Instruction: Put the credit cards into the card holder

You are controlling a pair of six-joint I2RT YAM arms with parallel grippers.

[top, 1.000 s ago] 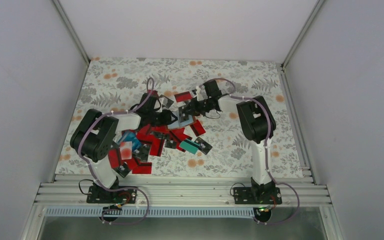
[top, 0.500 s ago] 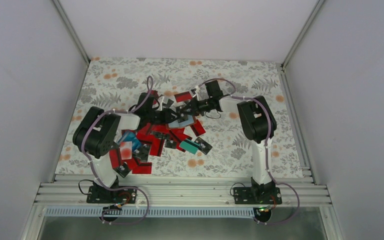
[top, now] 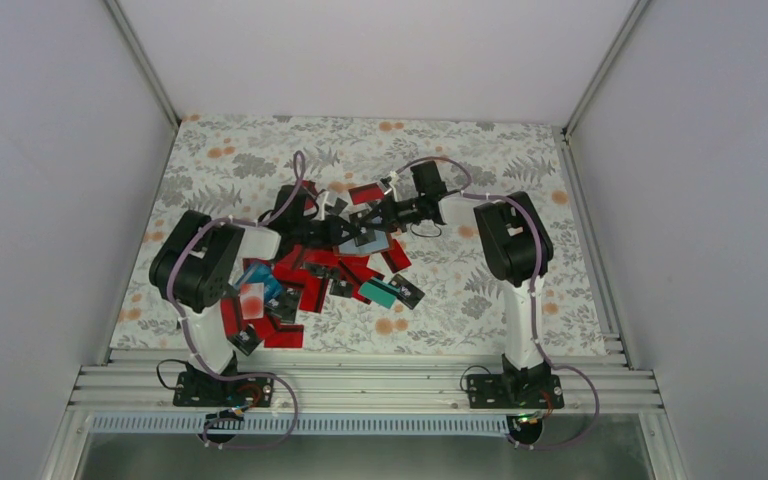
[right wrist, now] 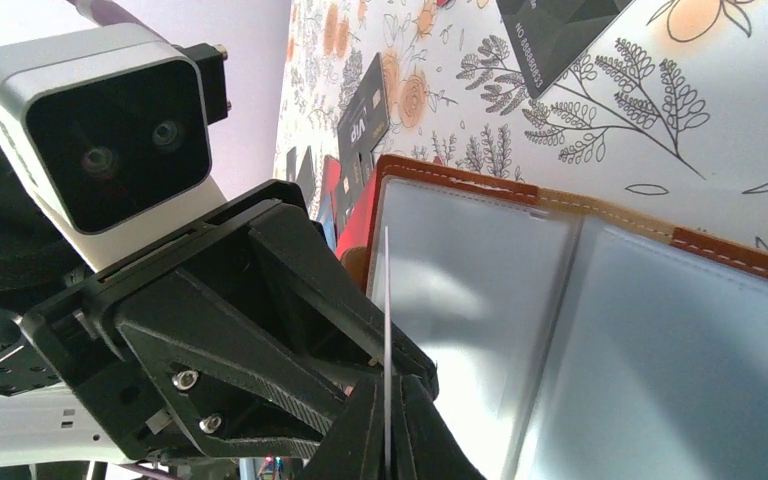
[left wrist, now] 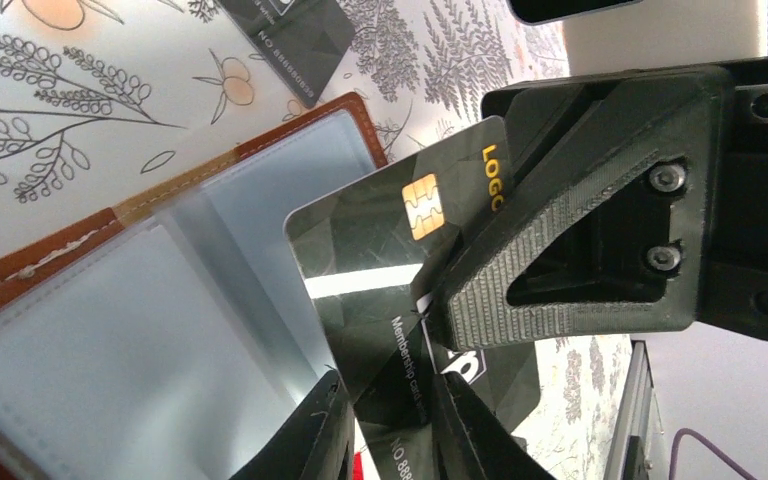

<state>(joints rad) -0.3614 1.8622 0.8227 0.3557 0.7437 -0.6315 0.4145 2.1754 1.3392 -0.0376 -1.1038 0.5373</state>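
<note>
Right gripper (right wrist: 386, 440) is clamping a black card (left wrist: 390, 260) over the open holder (left wrist: 300, 120); left gripper (left wrist: 385, 420) is hovering there, jaws apart.

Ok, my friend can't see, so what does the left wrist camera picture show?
A shiny black card with a gold chip, pinched at its edge by the right gripper, is held over the open brown card holder with clear pockets. Its lower corner sits in the left gripper, and another black card lies on the flowery tablecloth.
</note>
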